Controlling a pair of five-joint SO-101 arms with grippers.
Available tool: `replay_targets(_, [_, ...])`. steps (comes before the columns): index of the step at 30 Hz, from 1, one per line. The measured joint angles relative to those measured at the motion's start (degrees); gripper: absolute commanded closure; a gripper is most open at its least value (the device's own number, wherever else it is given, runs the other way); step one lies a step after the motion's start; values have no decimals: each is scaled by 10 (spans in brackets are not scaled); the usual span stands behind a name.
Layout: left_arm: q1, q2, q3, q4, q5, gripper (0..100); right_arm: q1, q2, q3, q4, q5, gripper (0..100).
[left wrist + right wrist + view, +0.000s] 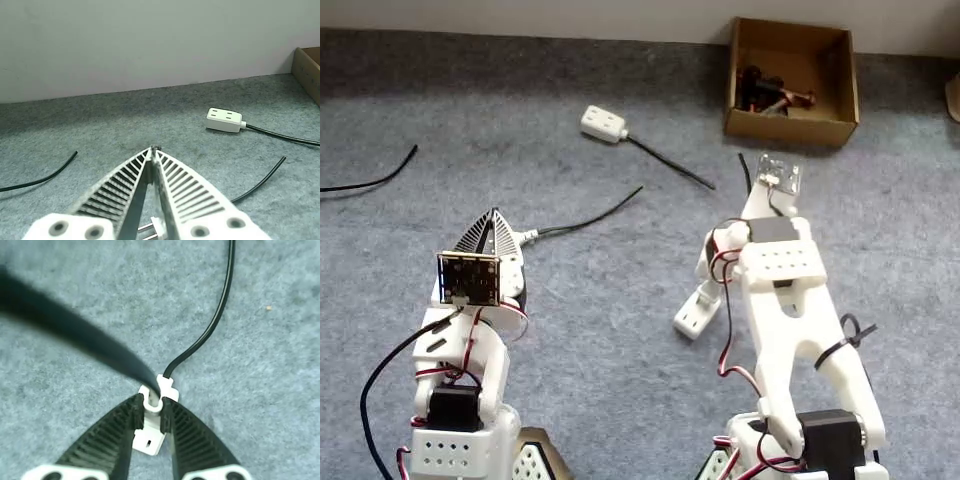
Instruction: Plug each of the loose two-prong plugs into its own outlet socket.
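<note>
Holding nothing between fully closed fingers, the left gripper (153,150) hovered over the grey surface (100,130). It pointed toward the white outlet socket (225,120), which lay well apart ahead with its slots facing up. The right gripper (152,401) was clamped on a white cord end (149,437), a plug. The step in hand looked like fitting the right gripper's plug to the near socket. Next, the prongs would need turning toward one slot pair and lining up squarely.
</note>
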Motion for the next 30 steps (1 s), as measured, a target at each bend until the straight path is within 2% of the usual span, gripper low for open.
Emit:
replay_targets(8, [0, 0, 0, 0, 0, 993, -2, 0, 0, 1, 7, 992])
replay_targets(14, [0, 0, 0, 0, 0, 993, -6, 0, 0, -2, 127, 992])
replay_targets(23, [0, 0, 0, 0, 0, 993, -7, 0, -6, -15, 163, 992])
replay_targets(30, [0, 0, 0, 0, 0, 993, -6, 0, -10, -94, 187, 992])
